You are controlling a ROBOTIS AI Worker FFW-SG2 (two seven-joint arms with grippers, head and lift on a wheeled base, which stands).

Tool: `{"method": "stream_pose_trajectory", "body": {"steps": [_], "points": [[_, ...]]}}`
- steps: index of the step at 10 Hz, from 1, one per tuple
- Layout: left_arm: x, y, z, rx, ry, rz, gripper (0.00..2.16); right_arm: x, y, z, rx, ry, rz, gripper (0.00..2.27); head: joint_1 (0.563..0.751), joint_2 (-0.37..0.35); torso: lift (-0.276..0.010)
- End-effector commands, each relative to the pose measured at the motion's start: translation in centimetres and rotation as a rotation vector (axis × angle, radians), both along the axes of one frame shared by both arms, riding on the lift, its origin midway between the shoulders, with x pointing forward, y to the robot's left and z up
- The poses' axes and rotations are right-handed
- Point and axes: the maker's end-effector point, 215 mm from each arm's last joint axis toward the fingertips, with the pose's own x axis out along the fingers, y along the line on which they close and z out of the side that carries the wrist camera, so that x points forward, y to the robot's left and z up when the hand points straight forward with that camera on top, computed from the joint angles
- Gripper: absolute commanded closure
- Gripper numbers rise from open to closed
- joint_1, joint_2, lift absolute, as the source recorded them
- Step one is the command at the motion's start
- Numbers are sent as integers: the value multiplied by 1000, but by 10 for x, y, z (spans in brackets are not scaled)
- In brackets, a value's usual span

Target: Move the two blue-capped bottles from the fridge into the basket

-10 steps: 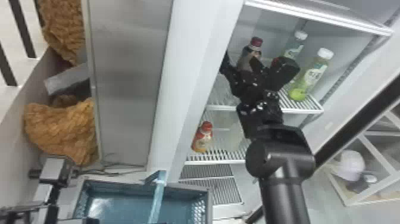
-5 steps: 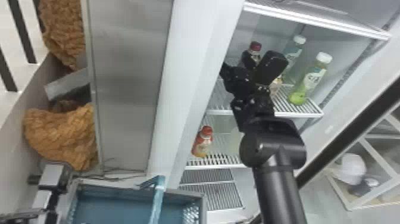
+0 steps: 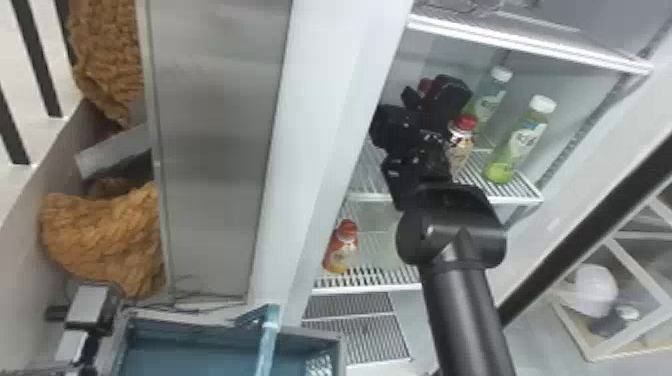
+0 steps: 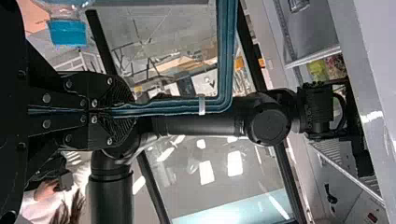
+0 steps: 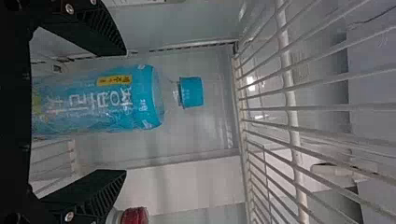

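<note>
R gripper (image 3: 431,97) is in the fridge (image 3: 345,75), approx. btwn 1 and 2 o'clock in head view, at upper-shelf (image 3: 515,195) level. R wrist cam: fingers (image 5: 100,28) spread wide, one each side of a blue-capped bottle (image 5: 102,100). Bottle's upright in the gap, cap twd the wire shelf (image 5: 289,112) overhead. Can see space btwn bottle & both fingertips, so no grip on it. One finger is nearer the bottle than the other; a dark red cap (image 5: 135,215) is just beside that farther finger.

L gripper (image 3: 92,345) at approx. 8 o'clock in head view; L wrist cam has its fingertips pressed tog. on the basket's teal handle (image 4: 224,56), pinching it. 2nd blue-capped bottle (image 4: 67,28) is near that gripper; can't tell what it rests on.

Basket (image 3: 342,350) at approx. 7 o'clock, handle across it. Other drinks in fridge: 2 green bottles w/ white caps, one (image 3: 520,140) btwn 2 and 3 o'clock, other (image 3: 487,95) at 2; red-capped bottle (image 3: 461,145) at R gripper's 5 o'clock, orange-red bottle (image 3: 342,250) at approx. 6 on lower shelf (image 3: 367,288).
</note>
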Motion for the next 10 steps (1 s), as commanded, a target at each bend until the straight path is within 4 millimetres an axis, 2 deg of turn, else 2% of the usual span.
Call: {"method": "stream_pose_trajectory", "body": {"steps": [1, 8, 9, 10], "points": [[0, 0, 0, 0, 2, 0, 1205, 6, -3, -2, -6, 10, -6, 101, 645, -350, -76], [1, 1, 1, 2, -3, 0, 1205, 27, -3, -16, -23, 78, -7, 105, 639, -350, -76], [1, 1, 1, 2, -3, 0, 1205, 30, -1, -16, -23, 83, -1, 246, 640, -350, -76], [1, 1, 1, 0, -3, 0, 1205, 35, 0, -18, -22, 89, 11, 884, 640, -348, -76]]}}
